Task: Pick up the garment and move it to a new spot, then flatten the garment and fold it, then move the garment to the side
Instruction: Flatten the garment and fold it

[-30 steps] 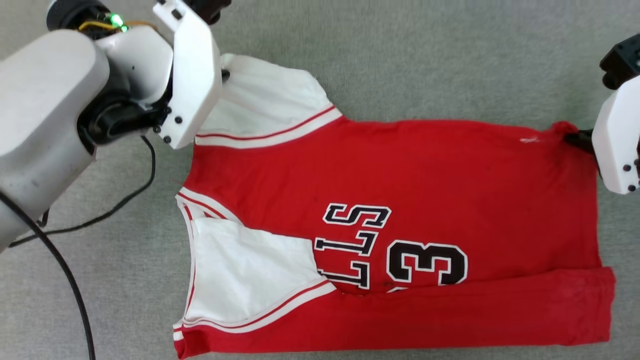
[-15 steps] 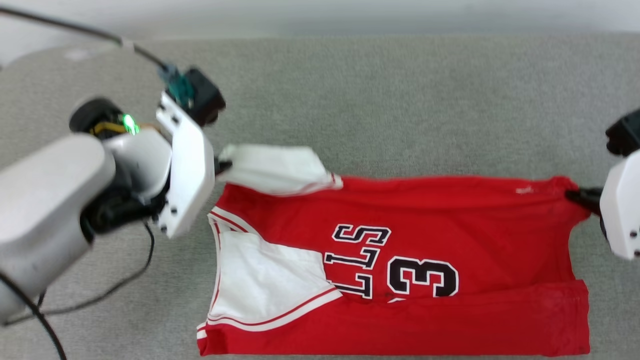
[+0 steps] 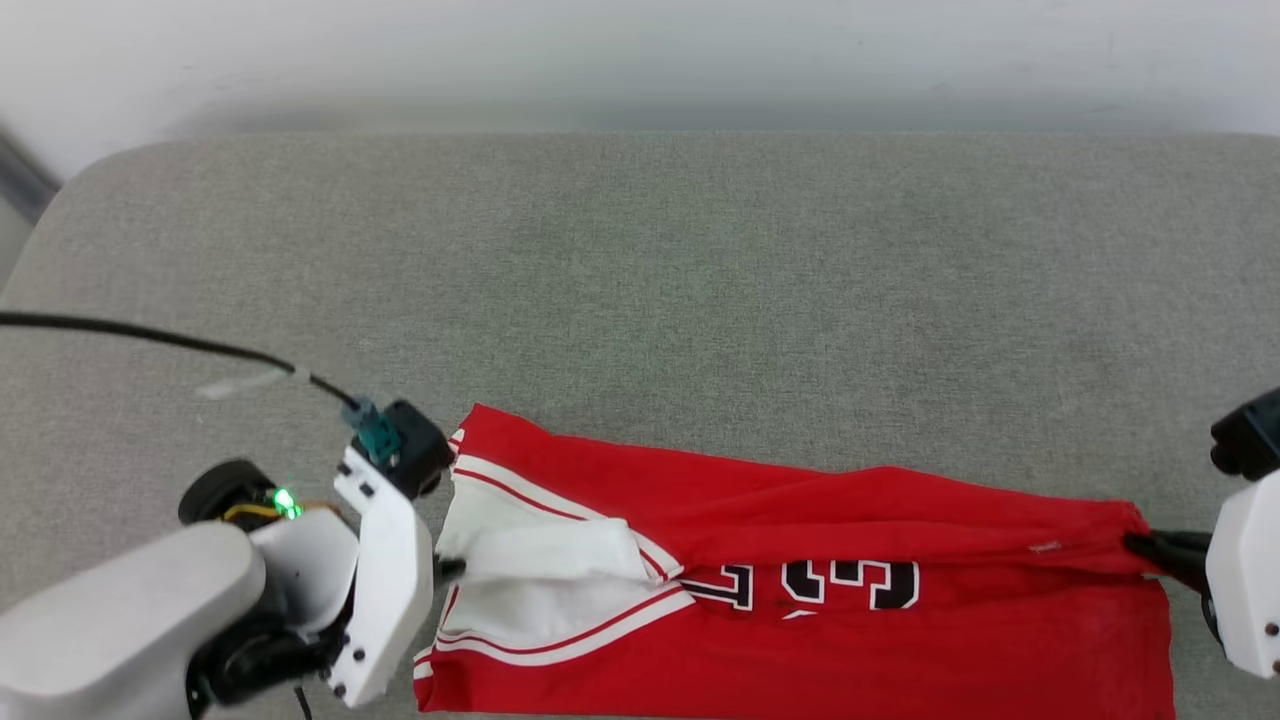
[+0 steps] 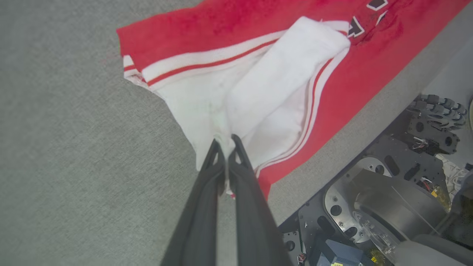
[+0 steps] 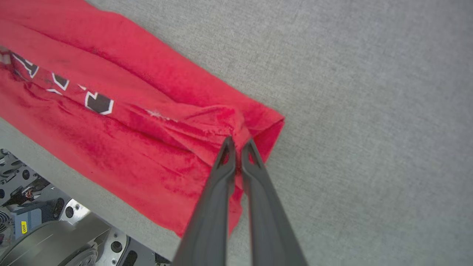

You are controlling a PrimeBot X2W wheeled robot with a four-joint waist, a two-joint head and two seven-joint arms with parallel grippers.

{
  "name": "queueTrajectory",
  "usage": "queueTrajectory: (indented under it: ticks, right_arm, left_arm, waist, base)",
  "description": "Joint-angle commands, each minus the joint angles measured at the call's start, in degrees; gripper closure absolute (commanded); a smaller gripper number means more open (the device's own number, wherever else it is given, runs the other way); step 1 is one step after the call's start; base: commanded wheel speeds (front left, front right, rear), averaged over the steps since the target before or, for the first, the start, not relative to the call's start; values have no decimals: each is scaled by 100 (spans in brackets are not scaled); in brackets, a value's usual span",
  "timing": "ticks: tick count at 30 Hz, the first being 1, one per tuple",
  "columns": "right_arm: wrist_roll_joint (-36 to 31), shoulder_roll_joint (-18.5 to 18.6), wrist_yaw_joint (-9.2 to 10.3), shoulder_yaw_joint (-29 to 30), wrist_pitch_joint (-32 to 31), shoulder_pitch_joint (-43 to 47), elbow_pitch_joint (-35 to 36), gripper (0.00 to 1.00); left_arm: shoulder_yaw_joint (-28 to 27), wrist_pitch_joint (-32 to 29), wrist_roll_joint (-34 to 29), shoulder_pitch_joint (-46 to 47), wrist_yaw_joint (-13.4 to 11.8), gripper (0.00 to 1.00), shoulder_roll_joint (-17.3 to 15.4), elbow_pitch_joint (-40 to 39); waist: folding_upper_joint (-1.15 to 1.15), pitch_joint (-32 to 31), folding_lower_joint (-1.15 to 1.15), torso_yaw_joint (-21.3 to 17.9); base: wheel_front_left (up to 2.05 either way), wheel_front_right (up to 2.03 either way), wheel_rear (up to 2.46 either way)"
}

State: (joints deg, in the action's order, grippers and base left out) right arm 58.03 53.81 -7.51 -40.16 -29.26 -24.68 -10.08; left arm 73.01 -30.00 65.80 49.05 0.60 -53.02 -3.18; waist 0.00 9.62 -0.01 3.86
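Note:
The garment (image 3: 800, 620), a red jersey with white sleeves and black lettering, lies along the near edge of the grey padded surface (image 3: 640, 300), its far half folded over toward me. My left gripper (image 3: 448, 567) is shut on a white sleeve (image 4: 281, 74) at the garment's left end. In the left wrist view the left gripper (image 4: 225, 142) pinches that white cloth between its dark fingers. My right gripper (image 3: 1135, 545) is shut on the red hem corner at the right end. The right wrist view shows the right gripper (image 5: 239, 143) clamped on bunched red fabric (image 5: 147, 122).
A black cable (image 3: 160, 340) runs from the left over the surface to my left wrist. The wrist views show the robot's metal base (image 4: 373, 207) just beyond the surface's near edge. A pale wall (image 3: 640, 60) rises behind the surface.
Both grippers have carried the garment's far edge toward me, folding it over the number and letters. The head camera has tilted up, so the wall and far edge show.

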Motion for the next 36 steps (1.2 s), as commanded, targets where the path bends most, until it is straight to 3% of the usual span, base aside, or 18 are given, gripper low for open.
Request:
queueTrajectory:
  ticks: [1,14,15,16,17,23,28,35,36]
  right_arm:
    - [-1,4,4,57,64,209,2,100]
    - [-387,-651,5,58,160,628,-596,100]
    - [-410,-685,5,77,214,620,-608,75]
    - [-440,-705,5,108,275,610,-603,28]
    - [-446,-713,5,161,357,615,-577,0]
    - [-431,-392,4,486,715,895,36,0]
    - [-230,-191,4,1202,1008,1242,522,0]
    - [212,-467,4,2664,1352,1814,476,0]
    - [212,-467,4,2664,1352,1814,476,0]
  left_arm:
    - [7,73,10,-241,-50,100,8,5]
    - [-11,381,80,-1098,15,100,321,614]
    - [-30,452,62,-1114,4,58,346,647]
    - [-48,539,19,-1121,0,0,353,667]
    - [-69,632,-6,-1130,-27,0,347,664]
    - [-369,1590,-271,-1313,-409,0,166,440]
    - [-772,2815,-554,-1589,-1114,0,162,299]
    - [-1223,4314,-1084,-1957,-2173,0,528,426]
    - [-1223,4314,-1084,-1957,-2173,0,528,426]
  waist:
    - [0,36,1,-27]
    - [0,268,1,-132]
    - [0,249,1,-131]
    - [0,211,1,-135]
    - [0,178,1,-140]
    - [0,-33,1,-187]
    - [0,-109,1,-233]
    - [0,-40,1,-177]
    - [0,-40,1,-177]
  base:
    - [0,0,0]
    - [0,0,0]
    - [0,0,0]
    - [0,0,0]
    - [0,0,0]
    - [0,0,0]
    - [0,0,0]
    - [0,0,0]
    - [0,0,0]
